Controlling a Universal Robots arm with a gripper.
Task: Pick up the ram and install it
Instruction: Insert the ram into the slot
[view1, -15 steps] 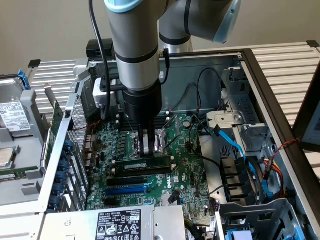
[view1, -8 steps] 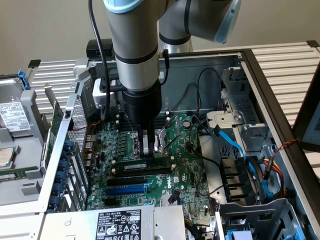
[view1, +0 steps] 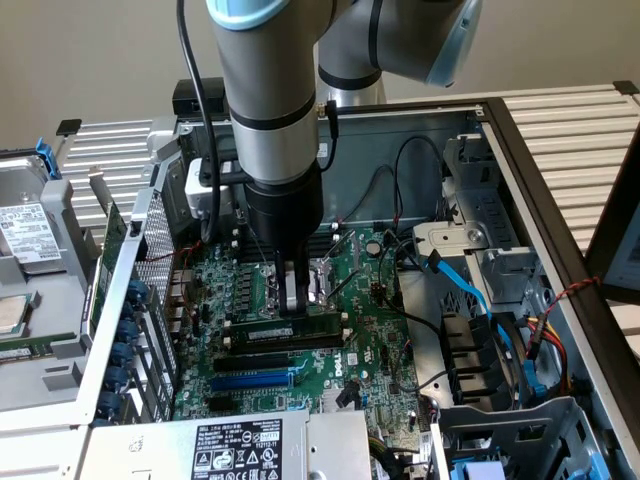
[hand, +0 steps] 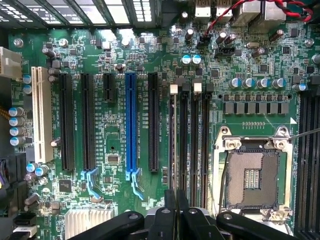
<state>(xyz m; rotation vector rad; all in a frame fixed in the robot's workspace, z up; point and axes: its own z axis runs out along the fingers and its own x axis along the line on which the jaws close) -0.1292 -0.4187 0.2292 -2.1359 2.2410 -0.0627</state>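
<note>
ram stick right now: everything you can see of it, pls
The ram is a long, thin green board with a white label and dark chips on its face. It stands on edge among the black memory slots, beside the CPU socket. The hand pinches its top edge near mid-length. Whether it is fully seated can't be told.

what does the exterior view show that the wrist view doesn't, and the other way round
Exterior view: the arm, the case, a blue cable and the labelled side of the ram.
Wrist view: a white slot and the open CPU socket seen from straight above.
Both: the motherboard, the blue slot, and the tool shut on the ram over the memory slots.
</note>
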